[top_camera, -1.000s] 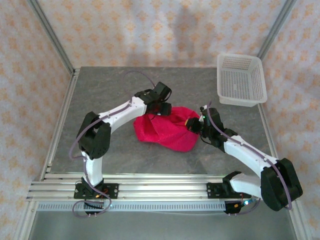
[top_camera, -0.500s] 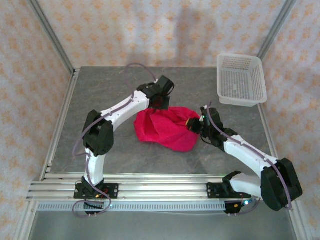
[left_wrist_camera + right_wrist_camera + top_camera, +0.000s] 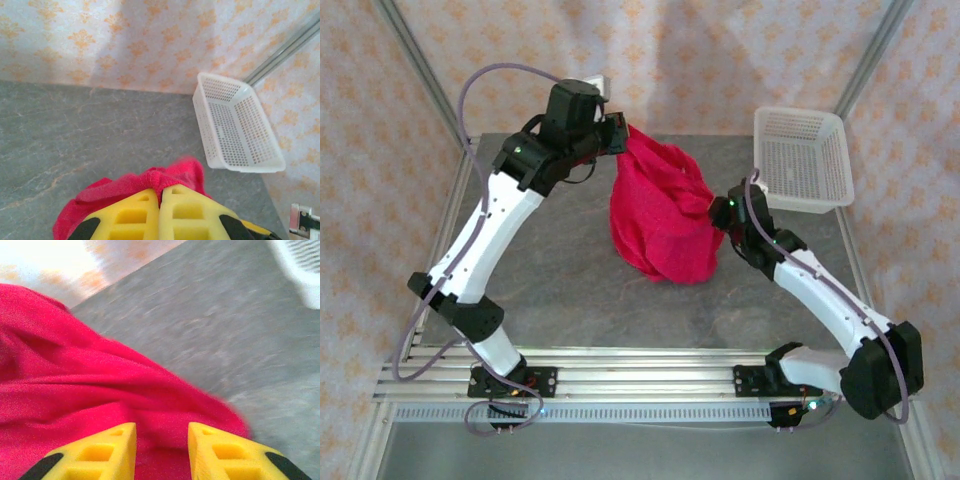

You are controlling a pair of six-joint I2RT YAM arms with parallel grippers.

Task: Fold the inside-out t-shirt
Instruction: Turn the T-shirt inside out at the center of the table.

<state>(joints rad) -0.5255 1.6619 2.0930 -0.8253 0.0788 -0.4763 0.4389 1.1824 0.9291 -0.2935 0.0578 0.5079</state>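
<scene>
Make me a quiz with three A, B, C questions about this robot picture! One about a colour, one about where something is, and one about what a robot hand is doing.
1. What colour is the shirt?
A. blue
B. red
C. green

2. Where is the basket?
A. at the far right corner of the table
B. under the shirt
C. by the arm bases

3. What is the left hand doing?
A. resting open on the table
B. holding the basket
C. shut on the shirt, holding it up

Answers:
1 B: the cloth is bright red.
2 A: the top view shows it at the far right corner, apart from the shirt.
3 C: its yellow fingers pinch red cloth, and the shirt hangs from them.
</scene>
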